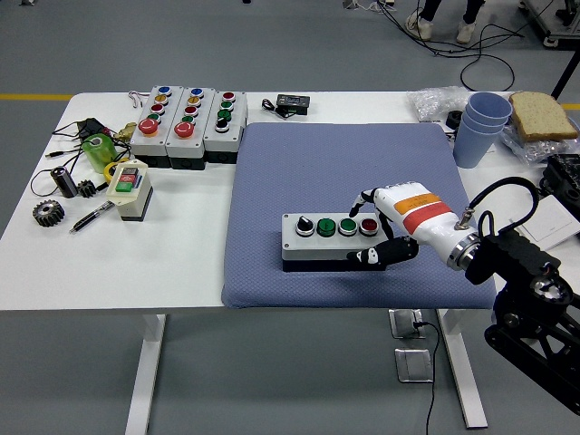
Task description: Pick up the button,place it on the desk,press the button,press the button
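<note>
The right arm reaches in from the lower right, wrist level and low. Its white robot hand [388,227] points left, one fingertip [354,214] extended forward, the thumb tucked below, the other fingers curled.
</note>
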Robot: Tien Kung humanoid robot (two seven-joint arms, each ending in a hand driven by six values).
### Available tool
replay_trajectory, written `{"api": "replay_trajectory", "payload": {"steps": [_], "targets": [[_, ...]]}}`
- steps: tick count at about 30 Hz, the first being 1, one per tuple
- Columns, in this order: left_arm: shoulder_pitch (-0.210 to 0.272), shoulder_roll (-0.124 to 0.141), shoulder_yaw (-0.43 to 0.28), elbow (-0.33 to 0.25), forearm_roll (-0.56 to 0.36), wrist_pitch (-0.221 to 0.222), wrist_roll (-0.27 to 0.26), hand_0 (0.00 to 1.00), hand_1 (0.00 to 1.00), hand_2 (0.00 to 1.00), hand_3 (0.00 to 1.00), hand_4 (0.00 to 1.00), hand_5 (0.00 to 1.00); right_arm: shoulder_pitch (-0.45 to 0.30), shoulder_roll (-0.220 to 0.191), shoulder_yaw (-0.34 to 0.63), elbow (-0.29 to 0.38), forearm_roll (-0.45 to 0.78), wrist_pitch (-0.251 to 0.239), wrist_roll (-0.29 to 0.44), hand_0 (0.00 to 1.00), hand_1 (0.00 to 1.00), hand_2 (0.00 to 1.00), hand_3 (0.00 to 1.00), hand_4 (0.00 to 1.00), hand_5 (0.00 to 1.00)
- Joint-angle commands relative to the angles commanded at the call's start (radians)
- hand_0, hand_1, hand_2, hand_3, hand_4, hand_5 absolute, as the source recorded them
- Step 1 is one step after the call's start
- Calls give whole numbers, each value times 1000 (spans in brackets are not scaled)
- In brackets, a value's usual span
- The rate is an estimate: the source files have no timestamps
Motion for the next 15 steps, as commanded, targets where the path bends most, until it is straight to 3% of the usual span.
{"api": "replay_trajectory", "payload": {"steps": [15], "targets": [[1, -1, -2, 0, 7, -1, 1, 625, 658, 680, 592, 344, 646, -3, 5, -38, -16, 7, 31, -10, 129, 2, 169, 607, 959, 402]]}}
